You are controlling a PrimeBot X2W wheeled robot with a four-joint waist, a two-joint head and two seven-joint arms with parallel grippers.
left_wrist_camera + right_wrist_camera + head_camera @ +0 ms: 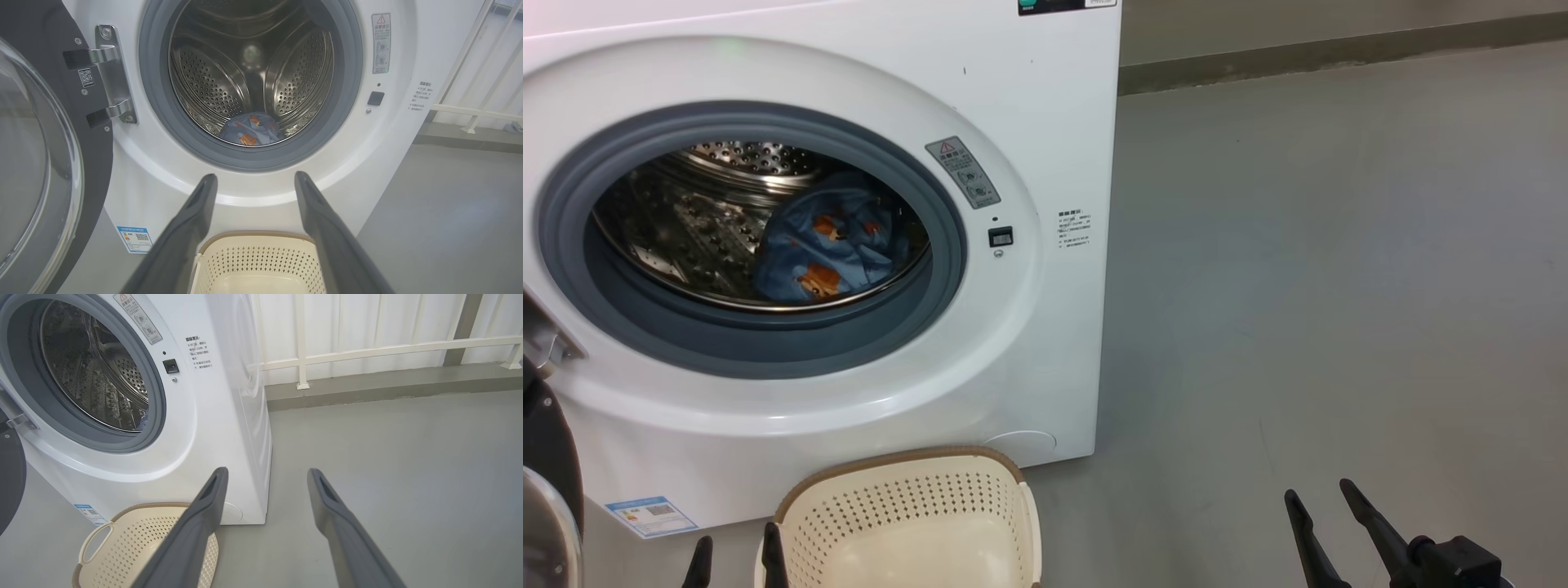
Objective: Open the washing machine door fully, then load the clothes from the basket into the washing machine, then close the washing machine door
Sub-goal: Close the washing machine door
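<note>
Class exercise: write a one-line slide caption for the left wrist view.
Open left gripper faces the washing machine: door wide open, blue printed clothes in the drum, basket below.

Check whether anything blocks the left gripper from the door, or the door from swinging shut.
Nothing visible stands between the open left gripper and the washing machine door. The clothes lie inside the drum, behind the seal. The basket sits on the floor below the opening; whether the closing door clears it is unclear.

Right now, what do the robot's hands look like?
The left hand and the right hand look alike: each has two long, dark grey fingers, smooth, tapering to narrow rounded tips. In the head view, the right one's fingers join a black base.
</note>
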